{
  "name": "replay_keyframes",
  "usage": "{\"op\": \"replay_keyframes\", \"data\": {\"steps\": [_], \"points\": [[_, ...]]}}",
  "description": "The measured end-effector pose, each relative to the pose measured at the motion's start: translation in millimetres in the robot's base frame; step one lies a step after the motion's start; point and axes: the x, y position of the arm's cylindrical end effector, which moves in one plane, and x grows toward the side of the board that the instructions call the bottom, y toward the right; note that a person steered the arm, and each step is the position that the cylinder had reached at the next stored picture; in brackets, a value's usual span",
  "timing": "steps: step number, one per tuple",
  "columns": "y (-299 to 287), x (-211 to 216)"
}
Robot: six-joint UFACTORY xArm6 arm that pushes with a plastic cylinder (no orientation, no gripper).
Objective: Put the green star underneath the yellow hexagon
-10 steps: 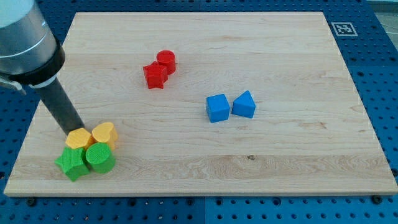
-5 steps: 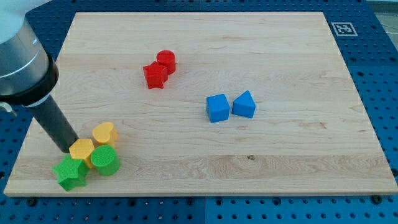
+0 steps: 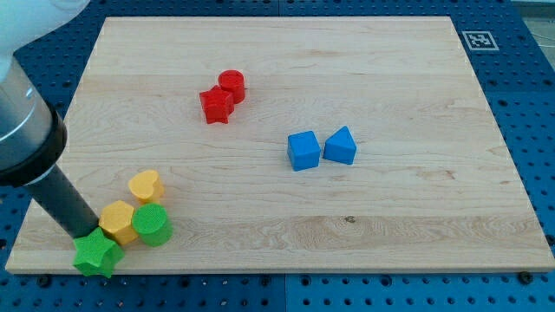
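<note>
The green star (image 3: pixel 96 255) lies at the board's bottom left corner, close to the bottom edge. The yellow hexagon (image 3: pixel 118 222) touches it on its upper right. My tip (image 3: pixel 84 234) rests against the star's upper left side, just left of the hexagon. A green cylinder (image 3: pixel 152 225) touches the hexagon's right side. A yellow heart (image 3: pixel 146 185) sits just above the hexagon and cylinder.
A red star (image 3: pixel 215 106) and a red cylinder (image 3: pixel 232 86) sit together at upper centre. A blue cube (image 3: pixel 303 150) and a blue wedge-like block (image 3: pixel 340 146) sit right of centre. The wooden board (image 3: pixel 390 234) ends just below the green star.
My tip has moved level toward the view's lower left. The green star and yellow hexagon slid toward the view's bottom; the star is now lower left of the hexagon. The green cylinder shifted slightly right.
</note>
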Motion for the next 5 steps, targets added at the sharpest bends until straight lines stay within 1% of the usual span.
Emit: {"op": "replay_keyframes", "data": {"steps": [2, 4, 5], "points": [[12, -3], [14, -45], [14, -48]]}}
